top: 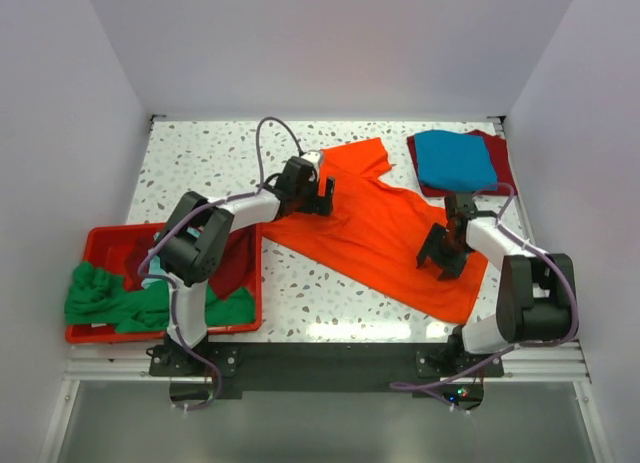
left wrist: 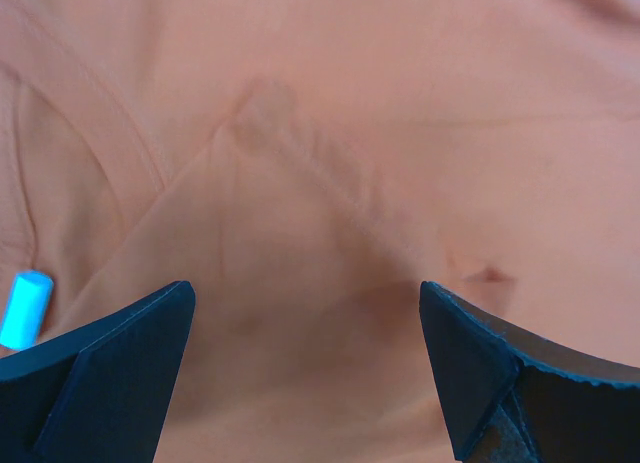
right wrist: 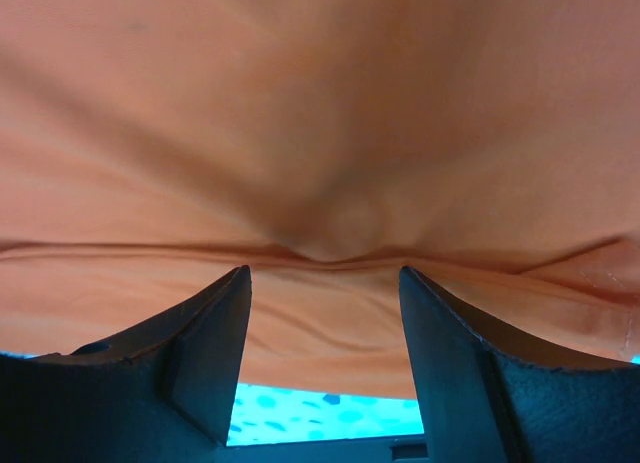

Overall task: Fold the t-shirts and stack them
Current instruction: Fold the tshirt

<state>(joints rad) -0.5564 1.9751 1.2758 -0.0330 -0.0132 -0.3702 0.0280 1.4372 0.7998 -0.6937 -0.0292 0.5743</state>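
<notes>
The orange t-shirt (top: 375,228) lies spread on a slant across the middle of the speckled surface (top: 200,153), one sleeve pointing to the far side and its lower hem toward the near right. It looks thin, light and limp. It should sag from any single hold and slide easily, so I judge it wants two pinches well apart along an edge or seam, where the doubled cloth gives more to bite. The left claw (top: 318,198) hangs spread wide over the upper part near a sleeve, above a raised crease, pinching nothing. The right claw (top: 443,258) stands partly spread at the lower hem, cloth puckered just ahead of its tips but not squeezed. At the far right, a folded blue t-shirt (top: 452,158) rests on a dark red one (top: 500,168). A green t-shirt (top: 100,298) spills from the red bin (top: 95,238) on the left.
</notes>
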